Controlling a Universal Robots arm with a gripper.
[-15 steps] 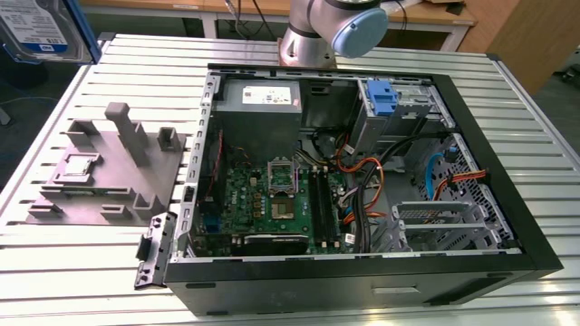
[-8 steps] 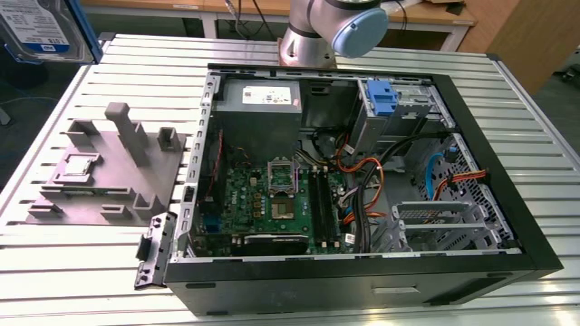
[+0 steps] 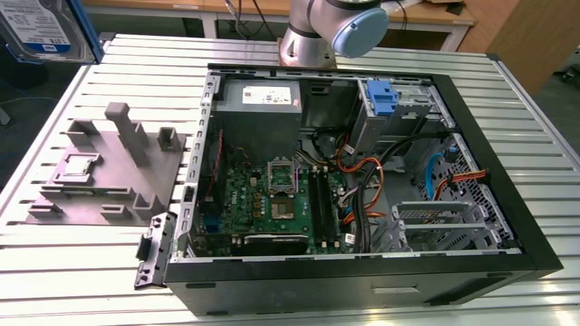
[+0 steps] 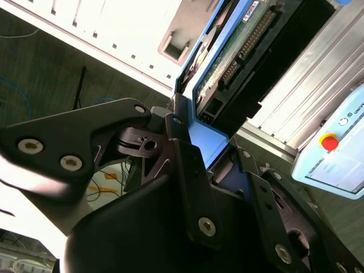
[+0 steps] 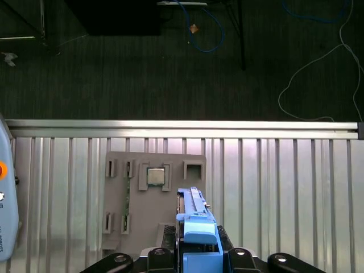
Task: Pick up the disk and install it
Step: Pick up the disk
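The disk (image 3: 41, 28), silver-grey with a white-and-blue label and blue rails, hangs high above the table's far corner at the exterior view's left. In the second wrist view my gripper (image 4: 211, 149) is shut on the disk's blue rail, and the disk's green circuit board (image 4: 239, 54) faces the camera. In the first wrist view the disk (image 5: 196, 224) stands edge-on between my black fingers (image 5: 162, 255), above the grey fixture plate (image 5: 153, 199). The open computer case (image 3: 317, 285) lies on the table, well apart from the disk.
The case holds a motherboard (image 3: 272, 197), cables and a drive bay with a blue latch (image 3: 384, 98). The grey fixture plate (image 3: 109, 170) with upright holders and a small chip (image 3: 80, 165) lies beside the case. The arm's base (image 3: 327, 27) stands behind it. A control pendant (image 4: 335, 148) sits nearby.
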